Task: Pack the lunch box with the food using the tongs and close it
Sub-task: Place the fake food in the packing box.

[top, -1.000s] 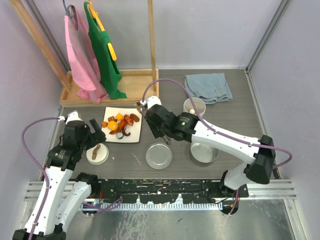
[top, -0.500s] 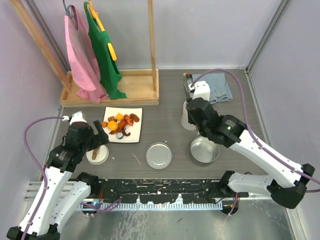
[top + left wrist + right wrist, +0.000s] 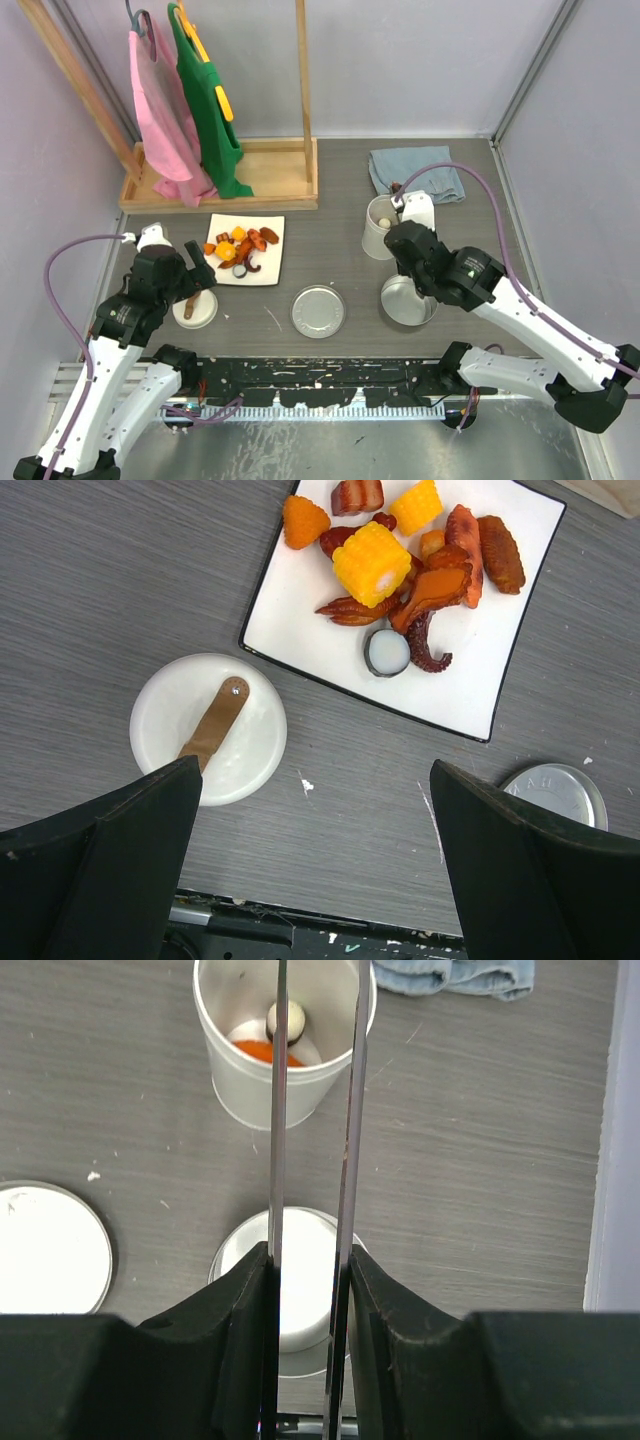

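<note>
Tongs [image 3: 279,1110] over the white tub [image 3: 235,1085]; packing under way.
Right fingers [image 3: 235,1310] clamp them; left fingers [image 3: 110,860] gape empty; next, likely release food into the tub.

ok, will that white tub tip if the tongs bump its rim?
Likely light: the tub looks thin-walled and holds few pieces. Upright and fairly tall, so the tongs catching its rim could tip or slide it.

Saw grey streaked grain on the worktop [image 3: 120,570], a black-rimmed white plate [image 3: 300,630], yellow, orange and reddish-brown food [image 3: 372,562], a brown handle [image 3: 215,718] on the white lid [image 3: 250,752], a pale blue towel [image 3: 415,175].
</note>
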You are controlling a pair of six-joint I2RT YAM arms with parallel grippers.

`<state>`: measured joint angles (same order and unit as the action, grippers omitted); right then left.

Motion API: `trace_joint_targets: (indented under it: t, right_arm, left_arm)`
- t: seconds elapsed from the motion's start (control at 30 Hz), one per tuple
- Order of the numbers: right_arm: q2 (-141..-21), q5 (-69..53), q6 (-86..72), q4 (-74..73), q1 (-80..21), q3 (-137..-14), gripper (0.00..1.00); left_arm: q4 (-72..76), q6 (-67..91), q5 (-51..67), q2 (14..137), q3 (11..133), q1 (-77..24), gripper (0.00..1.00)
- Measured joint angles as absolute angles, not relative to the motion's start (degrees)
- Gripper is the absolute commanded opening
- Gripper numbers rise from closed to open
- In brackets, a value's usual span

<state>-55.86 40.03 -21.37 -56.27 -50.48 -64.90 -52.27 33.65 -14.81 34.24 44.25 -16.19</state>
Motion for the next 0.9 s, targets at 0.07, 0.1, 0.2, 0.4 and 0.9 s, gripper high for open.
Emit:
trace_joint_targets:
  t: [0.07, 0.1, 0.2, 0.4, 0.9]
  right_arm:
    - [-55.9, 38.7, -21.8, -57.2, -50.5, -64.1, 0.37]
    - [-55.9, 38.2, -22.0, -57.5, -50.5, -63.7, 0.37]
    - [-55.9, 37.2, -22.7, -57.8, -50.5, -63.0, 0.38]
    - [-56.6, 36.7, -22.9, -57.7, -50.5, -61.4, 0.38]
    - [-59.3, 36.8, -24.3, -57.4, -50.5, -60.0, 0.42]
  left_arm:
    - [-52.3, 33.6, -14.8, 34.2, 44.2, -16.2, 0.98]
    - [-52.3, 33.6, -14.8, 34.2, 44.2, -16.2, 0.98]
    - [-52.3, 33.6, -14.8, 34.3, 44.2, -16.2, 0.98]
    - [-52.4, 33.6, -14.8, 34.2, 44.2, -16.2, 0.98]
    - [-52.6, 33.6, -14.8, 34.4, 44.2, -16.2, 0.98]
